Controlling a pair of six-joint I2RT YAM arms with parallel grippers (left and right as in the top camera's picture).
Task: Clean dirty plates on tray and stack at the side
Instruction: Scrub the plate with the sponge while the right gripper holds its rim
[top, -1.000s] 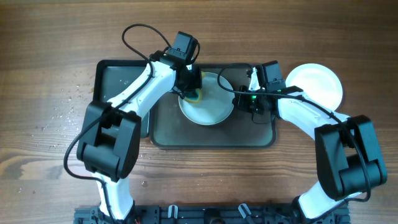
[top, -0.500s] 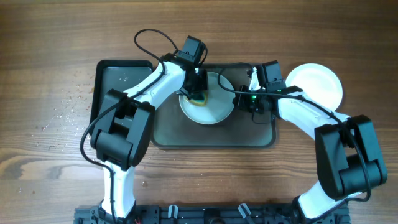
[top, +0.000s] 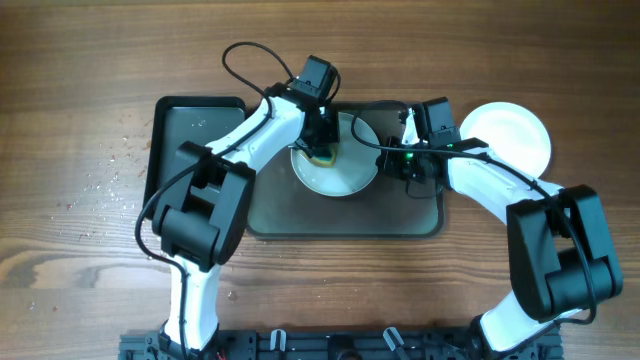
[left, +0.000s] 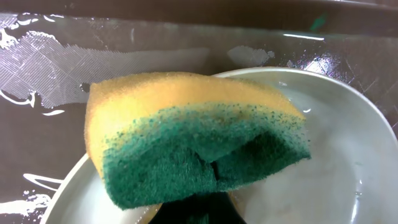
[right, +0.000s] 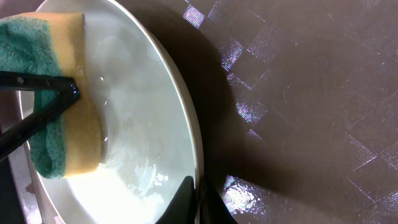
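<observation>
A white plate lies on the grey-green tray. My left gripper is shut on a yellow and green sponge that presses on the plate's left inner side. In the left wrist view the sponge fills the middle, above the wet plate, with the gripper at the bottom edge. My right gripper is shut on the plate's right rim; in the right wrist view its tips pinch the rim of the plate, across the plate from the sponge. A second white plate sits on the table to the right of the tray.
A narrower black tray adjoins the big tray on the left, wet and glossy. Water drops speckle the wooden table to its left. Both arms' cables loop above the plate at the tray's far edge.
The left arm has swung to the right and carried the sponge a little further right across the plate. The right arm and the plate at the side have stayed put.
</observation>
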